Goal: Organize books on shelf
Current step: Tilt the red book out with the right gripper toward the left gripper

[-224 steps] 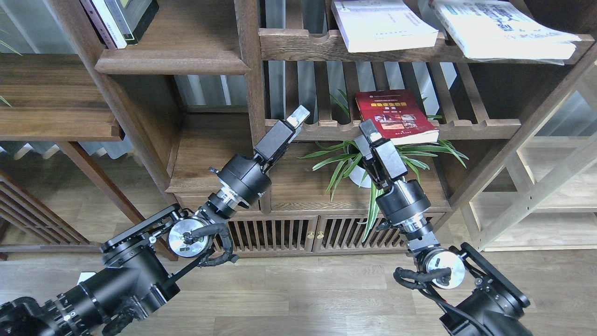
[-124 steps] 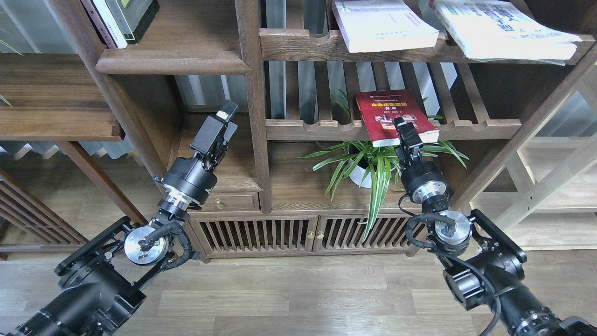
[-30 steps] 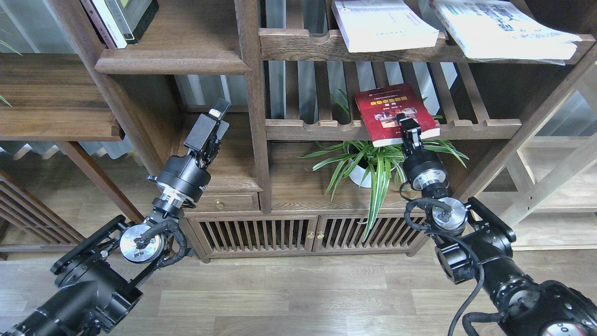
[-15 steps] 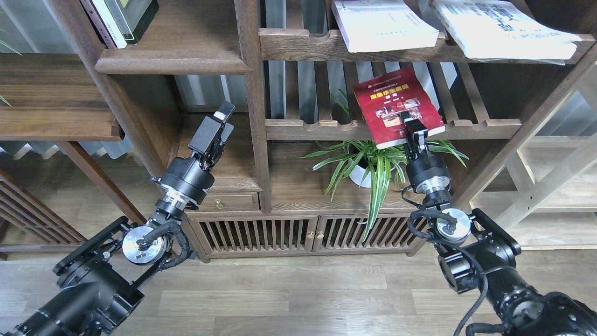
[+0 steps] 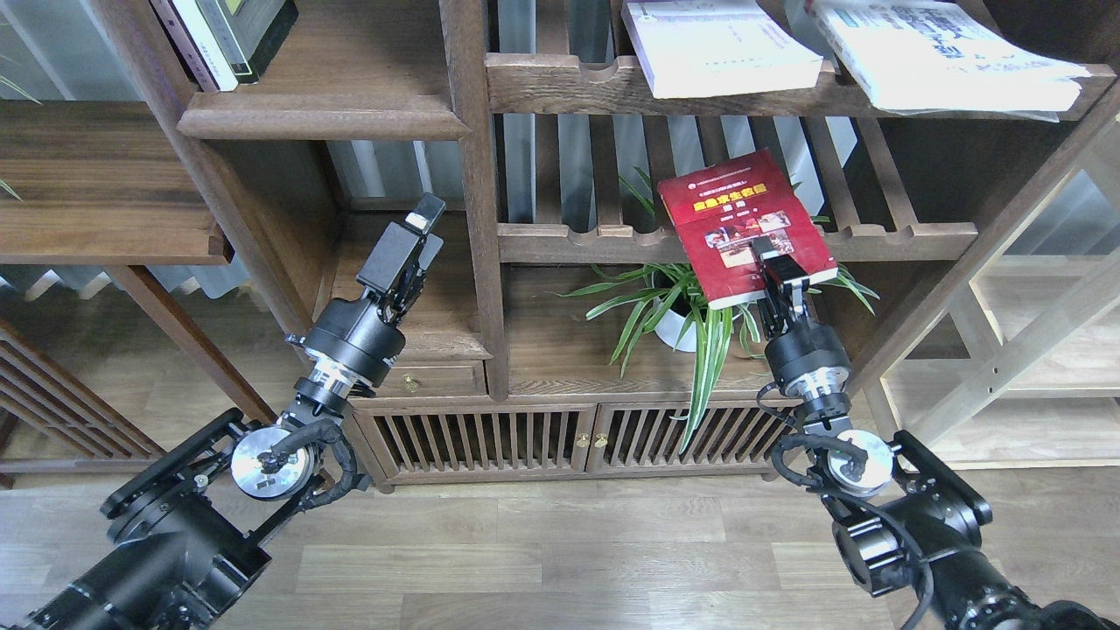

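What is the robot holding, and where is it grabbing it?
The right gripper holds the dark red book by its near bottom edge. The left gripper holds nothing.

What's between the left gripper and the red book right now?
In the head view, the bookcase's vertical post stands between the left gripper and the red book, which the right gripper holds.

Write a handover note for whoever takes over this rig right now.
Right pincer: shut on the red book, gripping its near edge; the book is tilted and sticks out past the slatted rack.
Left pincer: holds nothing, in front of the left compartment; open or shut is unclear.
The lavender book and white book lie flat on the upper rack.
Done: red book grasped.
Left: shelve all three on the solid shelf.
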### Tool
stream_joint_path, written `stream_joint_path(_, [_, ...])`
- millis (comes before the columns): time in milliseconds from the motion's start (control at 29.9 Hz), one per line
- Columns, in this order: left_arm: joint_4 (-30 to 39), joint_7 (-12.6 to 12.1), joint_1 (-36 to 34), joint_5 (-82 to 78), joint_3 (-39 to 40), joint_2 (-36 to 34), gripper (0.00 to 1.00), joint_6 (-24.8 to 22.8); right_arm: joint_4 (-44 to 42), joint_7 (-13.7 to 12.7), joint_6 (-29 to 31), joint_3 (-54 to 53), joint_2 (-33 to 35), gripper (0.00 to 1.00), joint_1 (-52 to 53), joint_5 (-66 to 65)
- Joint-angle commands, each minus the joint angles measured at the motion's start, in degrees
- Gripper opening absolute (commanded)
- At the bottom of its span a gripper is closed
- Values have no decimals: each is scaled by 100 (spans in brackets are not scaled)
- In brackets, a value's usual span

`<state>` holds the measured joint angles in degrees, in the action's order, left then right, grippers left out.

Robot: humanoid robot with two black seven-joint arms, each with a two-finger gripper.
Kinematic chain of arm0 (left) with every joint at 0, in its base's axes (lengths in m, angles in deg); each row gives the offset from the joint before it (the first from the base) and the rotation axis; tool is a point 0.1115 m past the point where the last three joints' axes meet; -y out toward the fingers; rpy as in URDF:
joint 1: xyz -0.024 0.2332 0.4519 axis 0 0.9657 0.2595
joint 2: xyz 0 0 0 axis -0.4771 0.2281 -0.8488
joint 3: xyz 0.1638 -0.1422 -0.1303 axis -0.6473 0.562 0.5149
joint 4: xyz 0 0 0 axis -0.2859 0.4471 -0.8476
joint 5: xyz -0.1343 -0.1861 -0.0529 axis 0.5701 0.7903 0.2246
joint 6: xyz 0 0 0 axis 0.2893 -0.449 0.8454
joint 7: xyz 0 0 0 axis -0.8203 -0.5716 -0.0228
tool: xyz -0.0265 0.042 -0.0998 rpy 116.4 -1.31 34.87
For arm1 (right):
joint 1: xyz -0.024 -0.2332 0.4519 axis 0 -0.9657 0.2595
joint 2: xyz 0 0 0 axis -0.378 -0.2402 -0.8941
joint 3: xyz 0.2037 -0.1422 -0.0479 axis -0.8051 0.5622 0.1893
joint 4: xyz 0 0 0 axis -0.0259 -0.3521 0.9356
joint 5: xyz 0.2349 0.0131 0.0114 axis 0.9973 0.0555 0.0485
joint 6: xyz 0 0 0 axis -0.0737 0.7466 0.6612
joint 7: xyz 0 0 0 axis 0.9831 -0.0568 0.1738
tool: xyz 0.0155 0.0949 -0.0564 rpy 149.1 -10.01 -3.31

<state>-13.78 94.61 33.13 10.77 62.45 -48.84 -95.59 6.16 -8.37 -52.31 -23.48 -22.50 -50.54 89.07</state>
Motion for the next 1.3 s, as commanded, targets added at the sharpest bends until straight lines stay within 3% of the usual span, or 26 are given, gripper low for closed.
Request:
stream_joint_path(0, [60, -2, 104, -127, -65, 13, 99, 0, 388, -3, 0, 97, 170, 4, -300, 36])
stream_joint_path(669, [-18, -11, 316, -364, -320, 628, 99, 0, 1777, 15, 0, 562, 153, 4, -907, 62])
stream_joint_path(1270, [-115, -19, 360, -285, -592, 628, 99, 0, 2067, 6, 0, 1081, -225, 4, -987, 53])
